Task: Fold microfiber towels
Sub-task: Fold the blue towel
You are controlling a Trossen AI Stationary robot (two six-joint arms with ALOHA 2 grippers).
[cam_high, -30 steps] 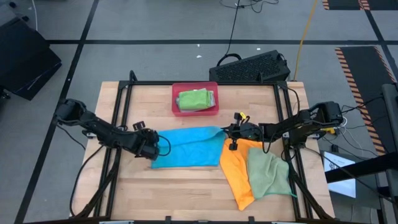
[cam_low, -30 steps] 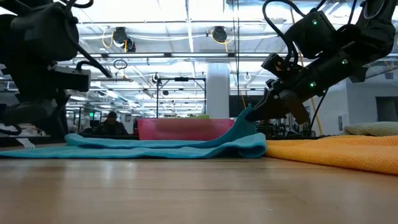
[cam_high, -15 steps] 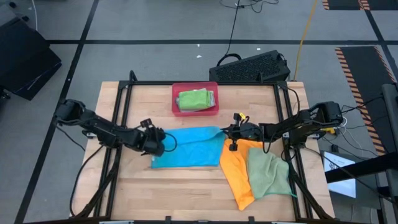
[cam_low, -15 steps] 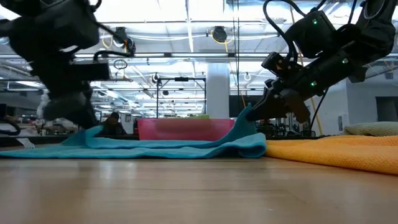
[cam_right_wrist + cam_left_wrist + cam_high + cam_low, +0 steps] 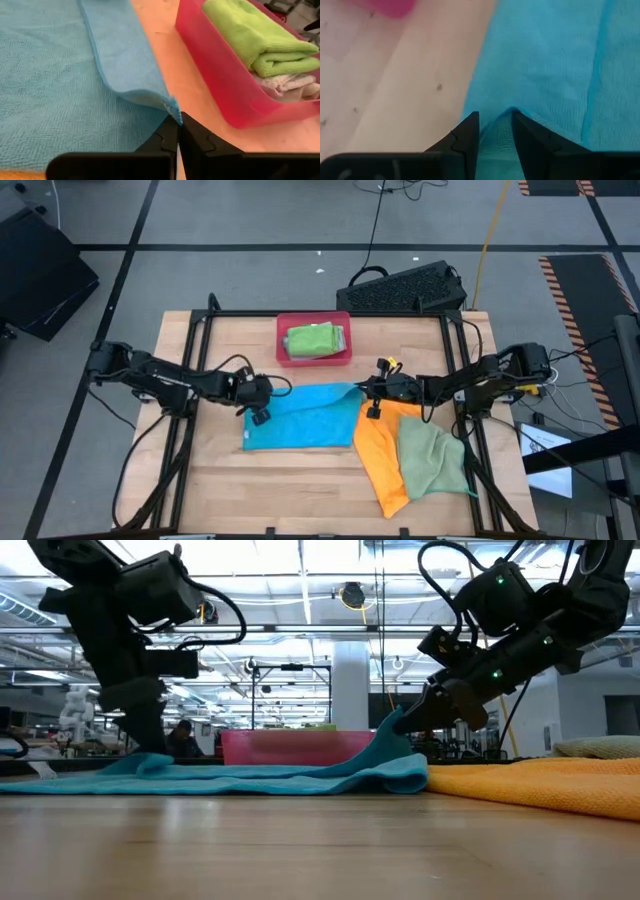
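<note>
A bright blue microfiber towel (image 5: 305, 418) lies spread at the table's middle. My left gripper (image 5: 262, 404) is at its left edge, shut on it, pointing steeply down. My right gripper (image 5: 366, 393) is shut on its far right corner, which is raised off the wood (image 5: 395, 735). An orange towel (image 5: 378, 452) and a pale green towel (image 5: 432, 458) lie flat to the right. A folded green towel (image 5: 312, 339) sits in the pink tray (image 5: 283, 352). My left gripper pinches a small pucker of the blue towel's left edge (image 5: 496, 131) between its two fingers, coming from above. The cloth around it lies on the table. My right gripper pinches the towel's far right corner (image 5: 171, 106) at its fingertips, slanting down from the table's right. The corner is lifted; the cloth slopes slackly down to the table.
The pink tray stands at the far middle, just beyond the blue towel. A black metal frame (image 5: 190, 350) runs along the table's edges. Bare wood (image 5: 300, 490) lies near the front edge.
My left gripper has moved mainly to the right, turning as it went. In the low view the raised bump of blue cloth at the left has shifted with it. My right gripper has kept the corner lifted.
</note>
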